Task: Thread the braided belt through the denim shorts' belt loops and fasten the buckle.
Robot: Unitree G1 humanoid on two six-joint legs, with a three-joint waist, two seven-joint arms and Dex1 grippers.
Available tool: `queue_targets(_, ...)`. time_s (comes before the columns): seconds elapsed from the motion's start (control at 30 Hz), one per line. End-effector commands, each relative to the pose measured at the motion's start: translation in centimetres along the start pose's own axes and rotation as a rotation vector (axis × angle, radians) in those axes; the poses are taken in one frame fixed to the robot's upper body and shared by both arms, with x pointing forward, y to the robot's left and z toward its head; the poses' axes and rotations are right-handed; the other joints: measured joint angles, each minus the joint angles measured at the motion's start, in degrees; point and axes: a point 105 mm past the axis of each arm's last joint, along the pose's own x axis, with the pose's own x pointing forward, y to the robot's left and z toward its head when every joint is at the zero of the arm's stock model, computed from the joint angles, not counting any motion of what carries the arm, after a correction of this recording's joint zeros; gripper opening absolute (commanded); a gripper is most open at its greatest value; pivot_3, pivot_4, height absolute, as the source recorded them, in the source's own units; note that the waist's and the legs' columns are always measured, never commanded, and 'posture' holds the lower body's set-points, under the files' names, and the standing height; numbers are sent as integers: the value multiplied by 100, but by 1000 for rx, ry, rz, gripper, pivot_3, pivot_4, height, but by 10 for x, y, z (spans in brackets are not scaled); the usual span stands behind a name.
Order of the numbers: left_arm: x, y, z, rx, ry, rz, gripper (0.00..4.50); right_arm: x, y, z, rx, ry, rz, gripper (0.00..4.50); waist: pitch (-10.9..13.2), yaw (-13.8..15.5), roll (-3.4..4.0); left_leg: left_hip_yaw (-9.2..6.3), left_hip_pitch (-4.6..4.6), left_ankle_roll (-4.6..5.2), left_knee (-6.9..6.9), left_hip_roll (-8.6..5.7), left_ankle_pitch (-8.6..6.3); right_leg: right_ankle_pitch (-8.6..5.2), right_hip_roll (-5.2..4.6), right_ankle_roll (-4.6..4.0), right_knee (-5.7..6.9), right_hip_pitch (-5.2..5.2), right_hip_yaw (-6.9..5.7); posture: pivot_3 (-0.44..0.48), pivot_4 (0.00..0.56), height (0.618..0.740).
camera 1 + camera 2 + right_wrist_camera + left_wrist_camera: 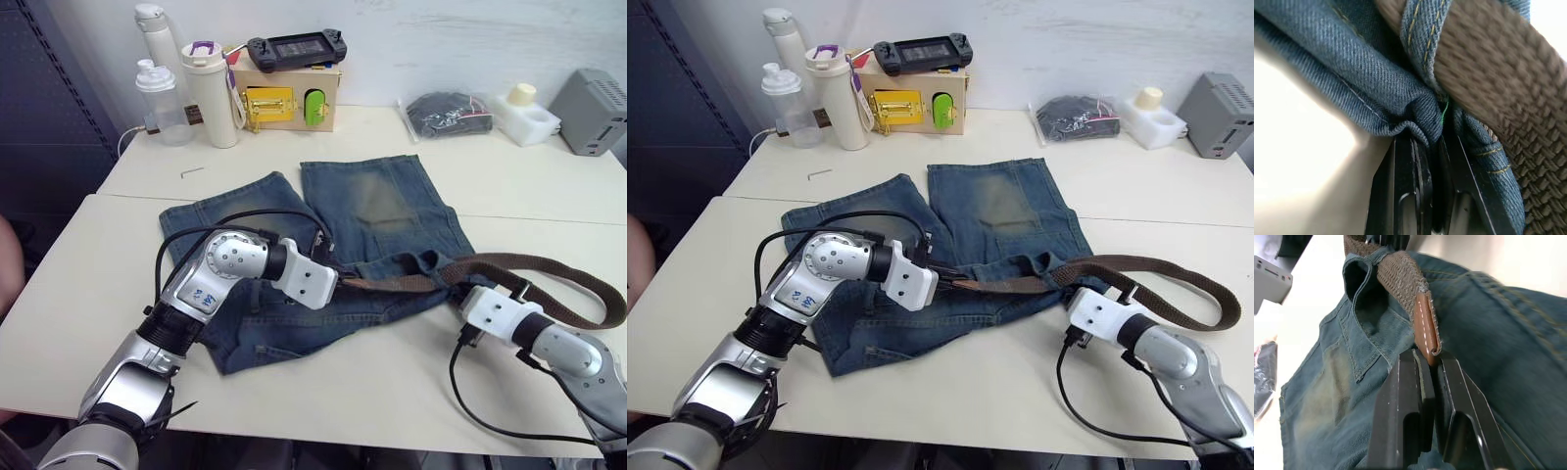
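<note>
The denim shorts (377,211) lie flat mid-table, waistband toward me. The braided belt (549,262) runs from a loop at the right across the waistband. My left gripper (1430,357) is shut on the belt's brown leather tip (1425,330) over the waistband's middle (338,281). My right gripper (1432,137) is shut on a bunched fold of the waistband right beside a belt loop (1422,29), and the belt (1508,98) passes through that loop. In the left eye view that gripper (458,294) sits at the shorts' right edge. The buckle is hidden.
At the back stand a tall white bottle (211,93), a clear bottle (157,98) and a wooden box with a yellow latch (284,98) under a black handheld console (296,46). A black bag (449,110), a white block (524,116) and a grey box (593,110) sit back right. A small hex key (191,172) lies left.
</note>
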Motion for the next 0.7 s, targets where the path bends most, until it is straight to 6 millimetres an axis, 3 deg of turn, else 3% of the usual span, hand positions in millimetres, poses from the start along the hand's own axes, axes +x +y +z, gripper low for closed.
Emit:
queue_targets(0.03,-8,8,2,43,25,42,0,-11,-11,-37,69,167,-68,39,0,3,0,-1,0,0,1,0,0,0,0,0,3,-1,1,0,150,645)
queue_targets(0.17,-9,4,3,30,21,50,0,-20,-20,-59,112,267,-132,39,0,29,0,-2,-1,1,4,-2,0,0,-2,0,5,0,1,0,150,645)
queue_targets(0.3,-10,2,1,29,39,68,0,-16,-15,-45,184,212,-108,39,0,76,0,-12,-8,2,14,-6,0,-1,0,-1,8,0,1,0,150,645)
queue_targets(0.4,-10,6,-2,30,56,103,0,-14,-5,-23,245,108,-40,39,0,75,0,-16,-13,2,15,-8,0,-1,0,-1,9,-2,2,0,150,645)
queue_targets(0.5,-9,15,-6,36,79,179,0,-22,-13,8,386,-19,11,1293,1,48,2,-27,-17,2,11,-7,0,-1,4,-1,10,-6,0,0,150,645)
queue_targets(0.7,-2,18,-7,38,74,230,0,-46,-34,44,595,-136,143,4233,6,-66,12,-28,-46,-3,9,-7,6,-1,1,-1,8,-31,-5,0,150,645)
